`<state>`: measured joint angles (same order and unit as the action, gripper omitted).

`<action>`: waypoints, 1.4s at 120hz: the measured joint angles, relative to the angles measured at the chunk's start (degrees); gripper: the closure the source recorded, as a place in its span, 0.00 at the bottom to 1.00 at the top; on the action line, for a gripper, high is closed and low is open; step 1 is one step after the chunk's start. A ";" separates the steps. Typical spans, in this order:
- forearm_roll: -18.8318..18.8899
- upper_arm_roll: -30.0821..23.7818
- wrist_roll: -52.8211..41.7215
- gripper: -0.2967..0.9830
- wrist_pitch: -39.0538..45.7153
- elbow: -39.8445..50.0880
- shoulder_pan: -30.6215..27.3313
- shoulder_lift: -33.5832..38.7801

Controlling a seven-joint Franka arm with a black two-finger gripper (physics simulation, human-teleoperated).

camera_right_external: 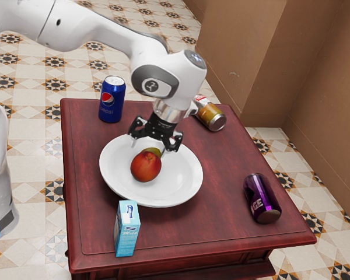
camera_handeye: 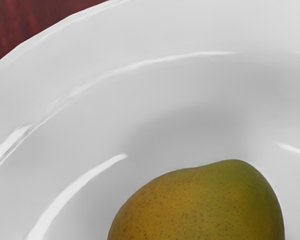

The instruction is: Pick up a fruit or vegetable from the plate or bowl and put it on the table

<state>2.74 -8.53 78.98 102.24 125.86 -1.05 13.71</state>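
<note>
Lying beneath the tool (camera_right_external: 150, 148) is the fruit (camera_right_external: 146, 167).

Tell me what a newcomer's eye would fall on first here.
Probably the red and green fruit in the wide white dish, with the open gripper right over it. Next, likely the bright blue Pepsi can, upright beyond the dish in the exterior view.
</note>
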 joint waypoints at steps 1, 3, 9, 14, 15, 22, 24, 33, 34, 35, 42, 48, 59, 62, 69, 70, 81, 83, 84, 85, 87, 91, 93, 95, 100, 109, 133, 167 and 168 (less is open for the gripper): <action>0.00 0.00 0.03 0.23 0.05 0.00 0.00 -0.12; 0.00 0.00 0.10 0.23 0.14 0.01 0.00 -0.33; -0.01 0.01 0.30 0.23 0.51 0.02 0.00 -0.84; -0.01 0.01 0.46 0.23 0.79 0.07 0.00 -1.14; -0.01 0.01 0.49 0.23 0.84 0.07 0.00 -1.19; -0.01 0.01 0.69 0.23 1.20 0.11 0.00 -1.65; -0.01 0.01 0.75 0.23 1.32 0.15 0.00 -1.76; -0.01 0.01 0.97 0.23 1.77 0.37 0.00 -1.97; -0.01 0.01 1.00 0.23 1.82 0.38 0.00 -1.99; -0.01 0.01 1.02 0.23 1.87 0.39 0.00 -1.99; -0.01 0.01 1.18 0.23 2.26 0.48 0.01 -2.24; 0.00 0.01 1.33 0.23 2.97 0.85 0.00 -2.45; 0.07 0.01 1.70 0.23 4.39 1.42 0.00 -2.55; 0.09 0.01 1.80 0.23 4.78 1.53 0.00 -2.56; 0.12 -0.03 2.04 0.23 5.65 1.75 0.00 -2.44; 0.12 -0.04 2.07 0.23 5.77 1.81 0.00 -2.41; 0.19 -0.07 2.44 0.23 6.92 2.27 0.01 -2.04; 0.21 -0.07 2.50 0.23 7.11 2.31 0.00 -1.95; 0.22 -0.07 2.53 0.23 7.20 2.34 0.00 -1.90; 0.23 -0.08 2.56 0.23 7.30 2.42 0.01 -1.85; 0.24 -0.08 2.62 0.23 7.53 2.60 0.01 -1.76; 0.26 -0.08 2.74 0.23 7.93 2.94 0.00 -1.54; 0.27 -0.08 2.81 0.23 8.12 3.11 0.00 -1.40; 0.28 -0.08 2.87 0.23 8.30 3.32 0.00 -1.27; 0.30 -0.08 3.04 0.23 8.73 3.67 0.00 -1.07; 0.32 -0.08 3.31 0.29 9.30 3.94 0.00 -0.94; 0.41 -0.12 4.02 0.50 9.39 4.13 0.00 -0.85; 1.43 -2.53 5.17 0.53 8.39 0.13 0.17 -0.18; 1.51 -2.54 5.20 0.54 8.38 -0.19 0.18 -0.20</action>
<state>4.25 -11.08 84.17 110.62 125.67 -0.87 13.51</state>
